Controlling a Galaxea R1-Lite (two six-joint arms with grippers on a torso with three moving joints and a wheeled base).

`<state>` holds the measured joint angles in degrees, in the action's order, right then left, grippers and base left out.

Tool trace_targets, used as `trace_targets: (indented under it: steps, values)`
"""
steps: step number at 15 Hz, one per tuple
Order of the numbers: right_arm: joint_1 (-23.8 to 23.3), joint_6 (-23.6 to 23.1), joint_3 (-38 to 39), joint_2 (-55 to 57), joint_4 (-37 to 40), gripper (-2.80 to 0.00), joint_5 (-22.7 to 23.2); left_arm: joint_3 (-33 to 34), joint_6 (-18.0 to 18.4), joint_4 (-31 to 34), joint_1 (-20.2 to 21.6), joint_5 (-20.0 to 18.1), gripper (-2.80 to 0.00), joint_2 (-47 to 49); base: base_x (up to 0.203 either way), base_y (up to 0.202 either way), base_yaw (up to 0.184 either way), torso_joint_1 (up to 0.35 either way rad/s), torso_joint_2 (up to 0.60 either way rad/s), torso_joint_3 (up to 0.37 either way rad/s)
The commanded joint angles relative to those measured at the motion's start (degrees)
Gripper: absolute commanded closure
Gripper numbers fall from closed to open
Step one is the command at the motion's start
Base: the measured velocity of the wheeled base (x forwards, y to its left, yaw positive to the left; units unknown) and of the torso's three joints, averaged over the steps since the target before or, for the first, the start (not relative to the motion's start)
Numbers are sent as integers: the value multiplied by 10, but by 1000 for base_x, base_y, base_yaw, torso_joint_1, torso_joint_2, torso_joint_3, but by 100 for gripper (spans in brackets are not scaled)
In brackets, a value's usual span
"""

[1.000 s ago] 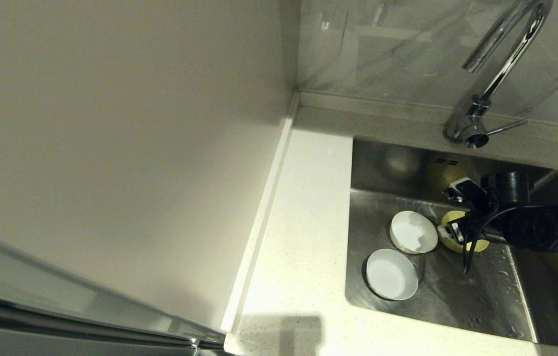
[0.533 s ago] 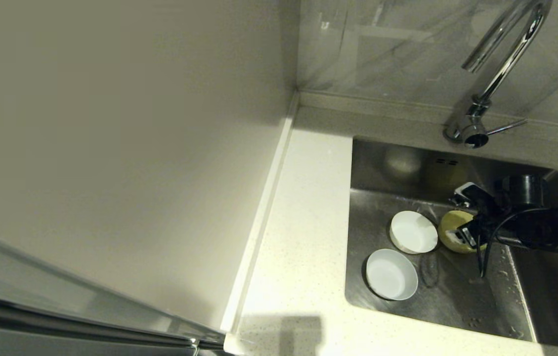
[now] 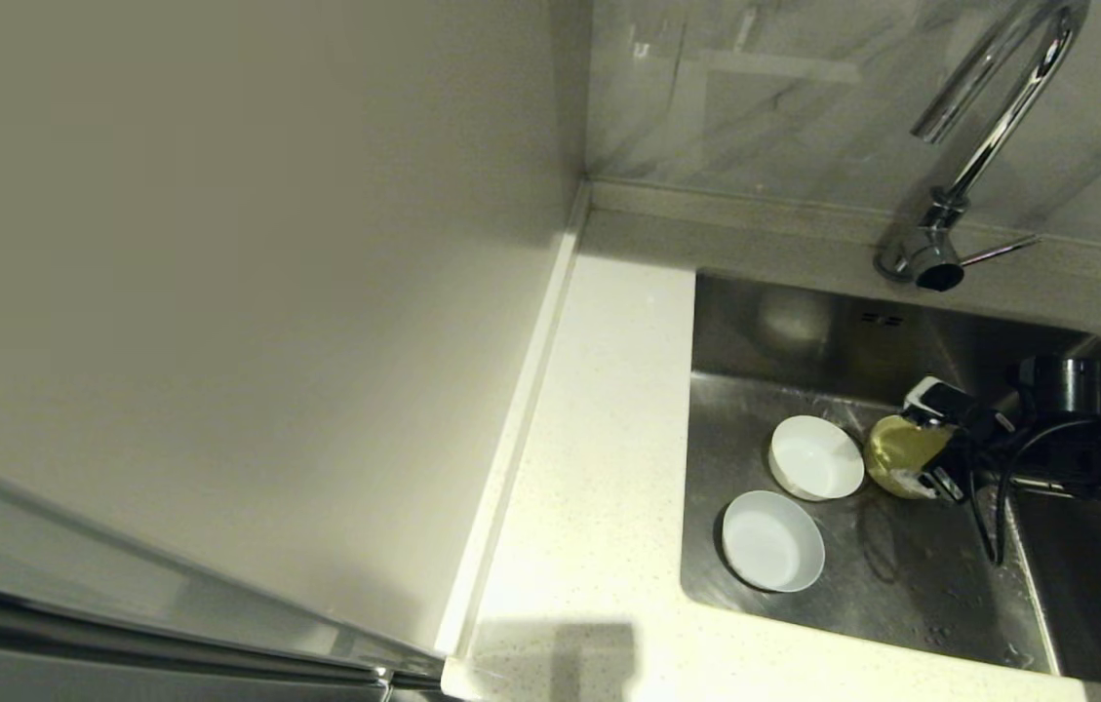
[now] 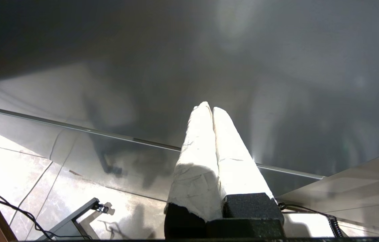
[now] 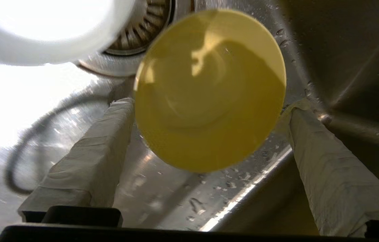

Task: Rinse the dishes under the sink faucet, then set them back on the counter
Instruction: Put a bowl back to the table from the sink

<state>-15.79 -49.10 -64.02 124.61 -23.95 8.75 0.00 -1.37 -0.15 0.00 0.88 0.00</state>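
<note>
Steel sink (image 3: 784,341): three bowls, yellow bowl (image 5: 209,90) between open pincers, not yet held.

Left gripper (image 4: 212,109): two white-wrapped fingers (image 4: 197,161) pressed together, nothing between them, black mounts at base. Beyond: dark glossy panel (image 4: 189,67), thin metal strip (image 4: 108,134), pale marbled floor tiles (image 4: 11,161), black cable (image 4: 14,208).

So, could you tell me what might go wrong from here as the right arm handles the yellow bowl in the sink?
1. The right gripper doesn't hold the yellow bowl yet; if gripped by its rim edges only, over a wet sink, it may slip out.
2. The white bowl sits right beside it, so a swing could knock it.
3. The faucet spout stands well above; lifting the bowl there risks bumping it.
</note>
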Motion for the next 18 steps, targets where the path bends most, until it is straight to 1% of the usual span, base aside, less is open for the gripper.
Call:
trace_targets:
  steps: [1,3,8,9,11,14,18]
  values:
    - [-8,-26,2,6,-1,-280,3,0,0,0,0,0,0,-2,0,0,0,0,0,0]
    - [-9,-38,3,10,0,-280,4,0,0,0,0,1,0,-2,0,0,0,0,0,0]
    - [-9,-49,25,13,-3,-280,4,0,0,0,0,0,0,-2,0,0,0,0,0,0]
    - [-8,-50,26,19,-4,0,4,0,0,0,-1,0,0,-2,0,0,0,0,0,0]
    - [-4,-50,22,32,-5,0,3,0,0,0,-1,0,0,-2,0,0,0,0,0,0]
    - [5,-50,13,61,-49,0,1,0,0,0,0,0,0,-2,0,0,0,0,0,0]
    - [12,-50,-12,82,-54,0,-2,0,0,0,0,0,0,-2,0,0,0,0,0,0]
